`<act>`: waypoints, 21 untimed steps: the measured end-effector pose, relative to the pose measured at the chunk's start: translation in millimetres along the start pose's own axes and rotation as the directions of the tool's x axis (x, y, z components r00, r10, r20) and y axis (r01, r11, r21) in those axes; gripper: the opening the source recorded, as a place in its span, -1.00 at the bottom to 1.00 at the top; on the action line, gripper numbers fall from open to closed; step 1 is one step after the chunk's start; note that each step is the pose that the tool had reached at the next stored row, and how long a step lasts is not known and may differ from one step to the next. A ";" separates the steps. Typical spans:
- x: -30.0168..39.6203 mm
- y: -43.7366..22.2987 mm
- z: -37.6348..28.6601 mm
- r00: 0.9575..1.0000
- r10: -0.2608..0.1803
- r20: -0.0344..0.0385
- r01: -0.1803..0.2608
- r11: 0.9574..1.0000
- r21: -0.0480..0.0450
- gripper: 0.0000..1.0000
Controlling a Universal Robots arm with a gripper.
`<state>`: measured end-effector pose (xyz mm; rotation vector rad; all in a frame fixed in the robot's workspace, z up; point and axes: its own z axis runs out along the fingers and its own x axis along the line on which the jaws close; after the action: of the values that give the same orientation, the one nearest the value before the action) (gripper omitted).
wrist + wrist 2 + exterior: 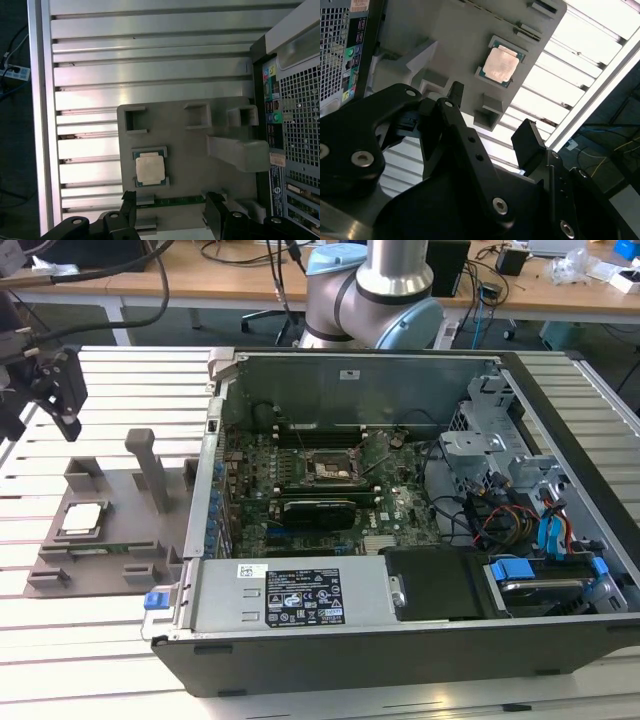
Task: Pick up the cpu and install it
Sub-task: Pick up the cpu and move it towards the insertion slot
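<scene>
Hovering over the exterior view's left end of the slatted table (90,650), gripper (60,405) spread wide and empty, clear of everything beneath. Seen in both wrist views as two black fingers (129,202) set apart with nothing between them. Below, lying flat with silvery top up in a square recess of the grey holder (112,498): the cpu (150,167), untouched, well apart from the fingertips. Same chip near the holder's left edge in the exterior view, with an upright grey post (150,470) standing on the holder between it and the case (350,380). Just beside the cpu, along the holder's edge, a narrow green strip (180,201) set in a slot. Holder resting on the slats, close against the side of the open case. Inside the case, a green board (260,490) with the square socket (330,472) near its middle, well apart from the cpu. Behind the case, a grey-and-blue joint of the arm (385,285); beyond that, wooden desks (200,285) with cables.
</scene>
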<state>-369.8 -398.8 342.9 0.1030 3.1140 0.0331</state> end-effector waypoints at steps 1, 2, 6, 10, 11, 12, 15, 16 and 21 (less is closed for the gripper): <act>0.0 0.0 1.4 1.000 0.000 0.000 0.000 1.000 0.000 0.33; 0.1 0.0 2.2 1.000 0.000 0.000 0.000 1.000 0.000 0.33; 0.1 -0.1 5.3 1.000 0.000 0.000 0.000 1.000 0.000 0.33; 0.2 -0.2 9.0 1.000 0.000 0.000 0.000 1.000 0.000 0.33; 0.3 -0.2 10.0 1.000 0.000 0.000 0.000 1.000 0.000 0.33; 0.3 -0.3 11.5 1.000 0.000 0.000 0.000 1.000 0.000 0.33; 0.4 -0.3 14.4 1.000 0.000 0.000 0.000 1.000 0.000 0.33; 0.4 -0.3 15.1 1.000 0.000 0.000 0.000 1.000 0.000 0.33; 0.5 -0.4 19.7 1.000 0.000 0.000 0.000 1.000 0.000 0.33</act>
<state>-369.8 -398.8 323.2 0.1030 3.1140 0.0330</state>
